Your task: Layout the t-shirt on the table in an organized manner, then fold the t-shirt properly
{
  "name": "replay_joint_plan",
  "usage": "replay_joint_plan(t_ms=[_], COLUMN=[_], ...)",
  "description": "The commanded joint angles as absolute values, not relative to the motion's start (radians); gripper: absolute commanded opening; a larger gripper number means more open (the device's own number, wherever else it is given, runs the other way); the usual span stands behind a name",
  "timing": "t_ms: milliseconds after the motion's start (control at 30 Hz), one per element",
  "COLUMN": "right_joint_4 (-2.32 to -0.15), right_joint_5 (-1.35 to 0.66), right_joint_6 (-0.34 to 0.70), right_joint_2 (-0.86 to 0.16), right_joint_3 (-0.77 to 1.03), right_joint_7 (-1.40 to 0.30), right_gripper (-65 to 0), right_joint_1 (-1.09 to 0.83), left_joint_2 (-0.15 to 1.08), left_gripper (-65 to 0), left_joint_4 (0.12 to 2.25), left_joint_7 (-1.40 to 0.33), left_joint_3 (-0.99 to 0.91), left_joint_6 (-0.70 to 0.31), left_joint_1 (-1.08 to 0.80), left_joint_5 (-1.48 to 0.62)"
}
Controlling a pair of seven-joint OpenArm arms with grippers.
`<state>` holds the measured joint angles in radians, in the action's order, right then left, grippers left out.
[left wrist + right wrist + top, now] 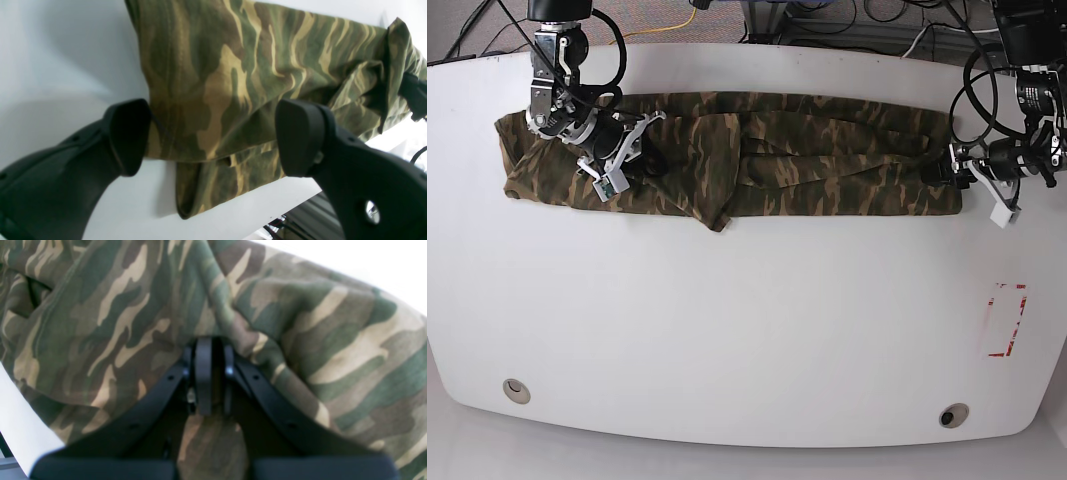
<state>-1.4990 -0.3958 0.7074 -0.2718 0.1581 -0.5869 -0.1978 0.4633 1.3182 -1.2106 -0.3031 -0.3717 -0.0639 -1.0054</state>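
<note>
Black fingers of the left hand [213,136] stood spread beside the t-shirt [727,165], a bunched band across the tabletop [747,330], the right hand [209,350] pinching it; folding remained.

no readable txt, labels or nos. anywhere

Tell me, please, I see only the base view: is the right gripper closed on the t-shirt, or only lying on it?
Observer: Closed on it. In the right wrist view the right gripper is shut and pinches a fold of the camouflage t-shirt.
Operator: And the left gripper, has it taken the other end?
Observer: Not yet. In the left wrist view the left gripper is wide open, and its fingers stand on either side of the t-shirt's hem.
</note>
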Motion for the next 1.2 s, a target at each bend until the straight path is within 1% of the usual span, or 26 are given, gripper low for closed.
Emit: replay_joint_plan(t_ms=[0,67,200,333,700,767,833,900,1000,1067,1167], right_joint_4=[-1.503,-1.503,-1.503,-1.503,-1.503,-1.503,-1.503,-1.503,-1.503,-1.503,-1.503], right_joint_5=[-0.355,-0.355,-0.355,-0.357,-0.355,-0.358,-0.358,-0.357,-0.358,-0.358,-0.358], right_joint_6=[0.698,0.698,0.698,0.698,0.698,0.698,0.698,0.698,0.698,0.698,0.698], right_joint_2=[-0.285,-0.285,-0.285,-0.285,-0.285,-0.285,-0.285,-0.285,-0.283,-0.283,-0.282], right_joint_3=[0.162,0.162,0.162,0.162,0.162,0.162,0.163,0.163,0.163,0.163,0.163], right_joint_7=[-0.634,-0.634,-0.634,-0.634,-0.634,-0.634,-0.634,-0.634,-0.634,-0.634,-0.634], right_gripper=[-60.6,-60.6,-60.6,-60.6,-60.6,-60.6,-60.6,-60.6,-60.6,-60.6,-60.6], right_joint_1=[-0.202,-0.202,-0.202,-0.202,-0.202,-0.202,-0.202,-0.202,-0.202,-0.202,-0.202], left_joint_2=[0.458,0.450,0.443,0.432,0.395,0.395,0.394,0.394,0.392,0.392,0.392], left_gripper=[-12.6,-15.0,-22.1,-26.1,-26.7,-28.2,-33.1,-41.9,-51.4,-54.2,-54.4], left_joint_4=[1.319,1.319,1.319,1.319,1.320,1.326,1.337,1.345,1.345,1.345,1.345], left_joint_7=[-1.239,-1.239,-1.239,-1.239,-1.239,-1.239,-1.239,-1.239,-1.239,-1.239,-1.237], left_joint_3=[-0.288,-0.262,-0.203,-0.170,-0.166,-0.166,-0.166,-0.166,-0.166,-0.166,-0.168], left_joint_6=[-0.363,-0.363,-0.363,-0.363,-0.363,-0.363,-0.363,-0.363,-0.363,-0.363,-0.363], left_joint_1=[-0.068,-0.067,-0.064,-0.062,-0.062,-0.062,-0.062,-0.062,-0.062,-0.062,-0.062], left_joint_5=[-0.964,-0.964,-0.964,-0.964,-0.964,-0.964,-0.964,-0.964,-0.964,-0.964,-0.964])
